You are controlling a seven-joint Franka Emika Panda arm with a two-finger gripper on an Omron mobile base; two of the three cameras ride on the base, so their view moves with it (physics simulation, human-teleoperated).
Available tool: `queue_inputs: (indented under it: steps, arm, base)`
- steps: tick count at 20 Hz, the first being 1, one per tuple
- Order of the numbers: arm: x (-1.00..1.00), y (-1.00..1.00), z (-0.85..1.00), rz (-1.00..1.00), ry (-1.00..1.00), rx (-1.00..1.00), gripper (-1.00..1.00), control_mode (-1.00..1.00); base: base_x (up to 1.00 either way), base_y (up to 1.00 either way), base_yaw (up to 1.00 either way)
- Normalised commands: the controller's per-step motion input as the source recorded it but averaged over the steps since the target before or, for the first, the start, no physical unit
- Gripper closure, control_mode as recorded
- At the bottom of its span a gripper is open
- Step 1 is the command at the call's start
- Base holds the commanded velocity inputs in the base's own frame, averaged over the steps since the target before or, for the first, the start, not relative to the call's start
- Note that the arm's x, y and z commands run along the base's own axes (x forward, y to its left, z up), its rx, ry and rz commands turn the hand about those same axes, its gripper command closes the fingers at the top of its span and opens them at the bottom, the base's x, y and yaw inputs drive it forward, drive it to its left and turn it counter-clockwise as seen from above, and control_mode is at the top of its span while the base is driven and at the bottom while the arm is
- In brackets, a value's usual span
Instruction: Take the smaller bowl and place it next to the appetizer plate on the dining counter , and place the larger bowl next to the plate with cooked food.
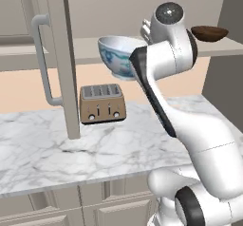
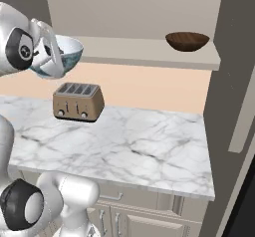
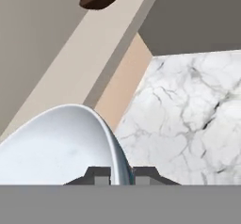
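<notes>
One toaster (image 1: 102,104) below claw-held larger bowl (image 1: 116,54)

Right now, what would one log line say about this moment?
gripper: shut on larger bowl rim | bowl: lifted off the shelf, above toaster | smaller bowl: on shelf

Marble worktop (image 2: 149,141) was left mostly bare, blocked only by toaster (image 2: 78,101) at the back. Cabinet door (image 1: 59,54) was swung open over its left; shelf (image 2: 149,49) overhung behind.
</notes>
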Motion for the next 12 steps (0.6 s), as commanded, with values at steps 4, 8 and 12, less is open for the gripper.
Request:
queue_inputs:
  steps: [4,8,12]
  arm:
    - [-1.0,0.55,-1.0,-0.25,-0.05,-0.03,1.0,-1.0]
    - [-1.0,-0.1,-1.0,-0.48,0.0,-0.17,1.0,-1.0]
    - [-0.84,-0.68,-0.93,-0.5,-0.07,0.0,1.0,-1.0]
  base:
    - [0.0,0.0,0.0]
    - [0.0,0.0,0.0]
    - [0.0,0.0,0.0]
